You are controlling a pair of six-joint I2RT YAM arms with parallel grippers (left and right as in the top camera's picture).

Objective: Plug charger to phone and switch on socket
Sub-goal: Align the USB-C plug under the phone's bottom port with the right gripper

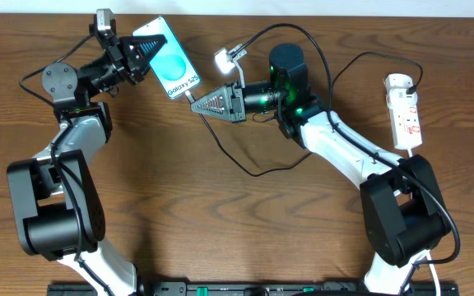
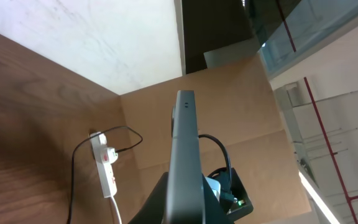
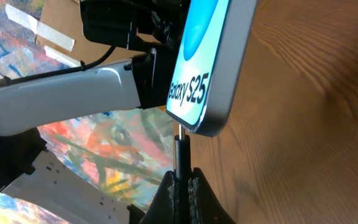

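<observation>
Grippers meet over the far left part of the table (image 1: pixel 220 238). The left gripper (image 1: pixel 146 51) pinches the phone (image 1: pixel 171 64), turquoise screen up. The right gripper (image 1: pixel 196 104) is clamped on the charger (image 3: pixel 181 155) at its connector tip, which touches the phone's lower edge. The white socket (image 1: pixel 405 111) lies far right, well apart.

White arm links (image 1: pixel 344 148), bulky black joints (image 1: pixel 56 215), thin black cables (image 1: pixel 290 25); left gripper (image 1: pixel 150 53) and right gripper (image 1: pixel 197 104) black, ribbed, triangular; green light (image 1: pixel 285 79) on the right arm.
</observation>
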